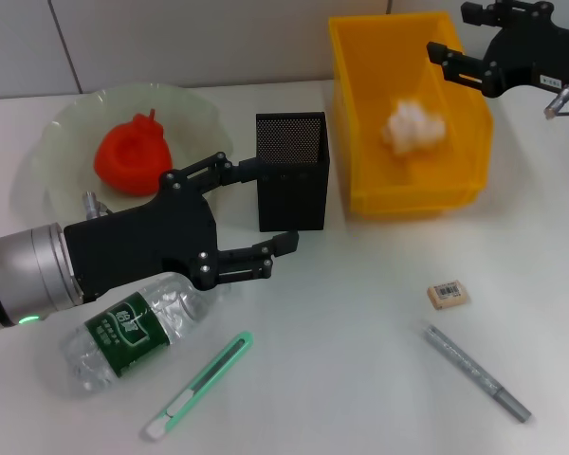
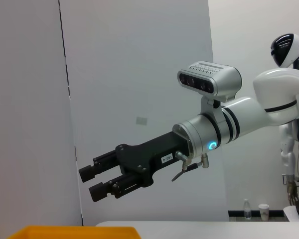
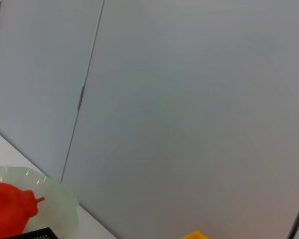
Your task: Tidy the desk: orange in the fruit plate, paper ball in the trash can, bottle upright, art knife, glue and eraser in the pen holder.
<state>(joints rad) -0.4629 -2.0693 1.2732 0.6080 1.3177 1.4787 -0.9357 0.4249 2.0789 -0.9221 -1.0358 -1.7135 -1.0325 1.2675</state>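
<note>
The orange lies in the pale green fruit plate at the back left. A white paper ball is dropping into the yellow trash can. On its side near the front left lies the clear bottle with a green label. My left gripper hovers open just above it, fingertips toward the black mesh pen holder. The green art knife lies at the front. The eraser and grey glue stick lie at the right. My right gripper is open over the can's right side.
The pen holder stands between the plate and the trash can. The orange and the plate's rim also show in the right wrist view, and the trash can's rim in the left wrist view. A grey wall runs behind the desk.
</note>
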